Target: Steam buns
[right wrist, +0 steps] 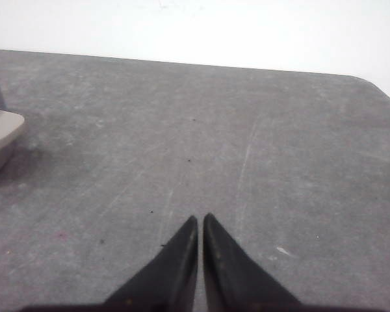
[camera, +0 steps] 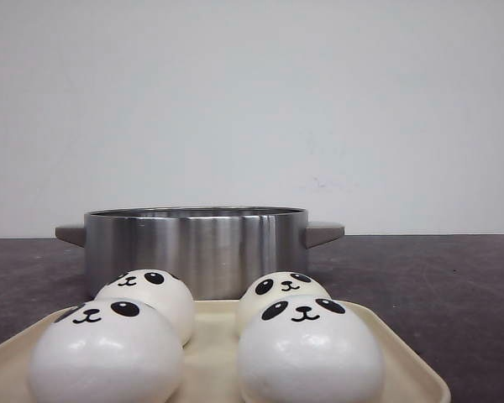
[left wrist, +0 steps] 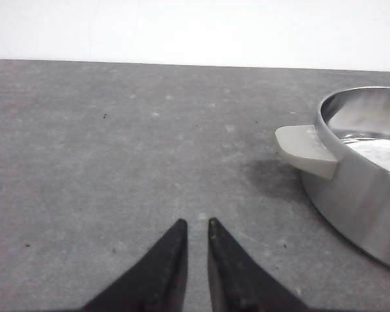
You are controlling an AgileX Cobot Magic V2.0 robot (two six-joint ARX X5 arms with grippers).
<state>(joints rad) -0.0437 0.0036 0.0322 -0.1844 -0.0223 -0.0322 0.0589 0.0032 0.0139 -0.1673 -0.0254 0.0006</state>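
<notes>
Front view, lower frame: four buns (camera: 311, 353) on tray (camera: 403, 357) before pot (camera: 197, 248); likely soft, light, best pinched gently across domes. Left end effector (left wrist: 196, 224), right end effector (right wrist: 200, 220): nearly pressed together, holding nothing.

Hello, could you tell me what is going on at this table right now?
Nothing is being handled yet. Four panda-faced buns sit on a cream tray at the front, and an open steel pot stands just behind it. The left gripper and the right gripper are both closed and empty over bare table, one on each side of the pot. No bun is seen in the pot so far.
</notes>
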